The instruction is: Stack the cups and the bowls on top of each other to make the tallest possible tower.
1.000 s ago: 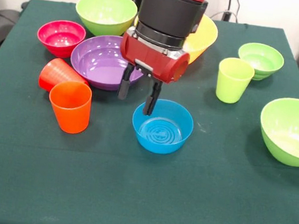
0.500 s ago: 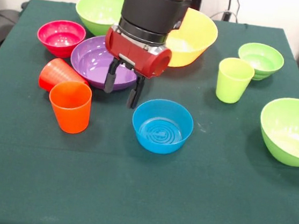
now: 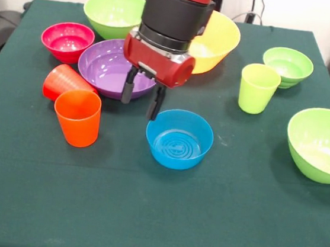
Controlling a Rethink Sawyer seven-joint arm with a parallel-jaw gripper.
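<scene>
My gripper (image 3: 140,103) hangs open over the cloth between the purple bowl (image 3: 109,66) and the blue bowl (image 3: 179,139), its right finger close to the blue bowl's left rim, nothing held. The orange cup (image 3: 78,116) stands upright at front left, with the red cup (image 3: 62,80) lying on its side right behind it. A lime green cup (image 3: 258,87) stands upright at right. The magenta bowl (image 3: 66,41) sits at far left. The yellow bowl (image 3: 219,41) is partly hidden behind the arm. Lime green bowls sit at back left (image 3: 115,13), back right (image 3: 288,66) and right edge (image 3: 322,144). No tower stands.
Dark green cloth (image 3: 154,217) covers the table; its front half holds nothing but cloth. The arm's red and black body (image 3: 170,28) looms over the purple and yellow bowls. Dark equipment sits beyond the table's left and right edges.
The gripper moved left away from the blue bowl's rim, then shifted slightly back right. It stayed open. No cup or bowl moved.
</scene>
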